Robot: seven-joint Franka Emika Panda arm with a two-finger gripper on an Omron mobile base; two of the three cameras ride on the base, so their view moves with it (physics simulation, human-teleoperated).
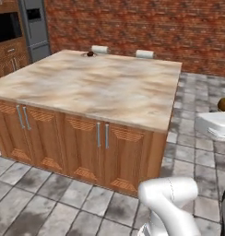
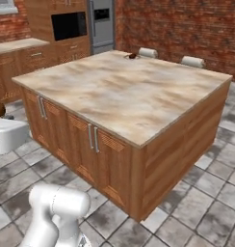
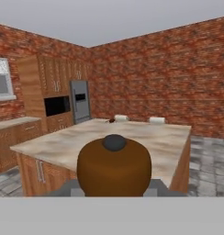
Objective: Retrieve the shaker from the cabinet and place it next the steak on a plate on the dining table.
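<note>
Across the far side of the worktop lie the plate and steak, straight ahead of the end effector, clamped on the shaker.

dining table top bare up to plate at far edge.

A red brick wall runs behind the room. At the far side stands a grey refrigerator, with a dark built-in oven set into tall wooden cabinetry just beside it. Two white stools sit against the island's far edge. Grey stone floor tiles cover the floor. A window shows on the left wall.
</note>
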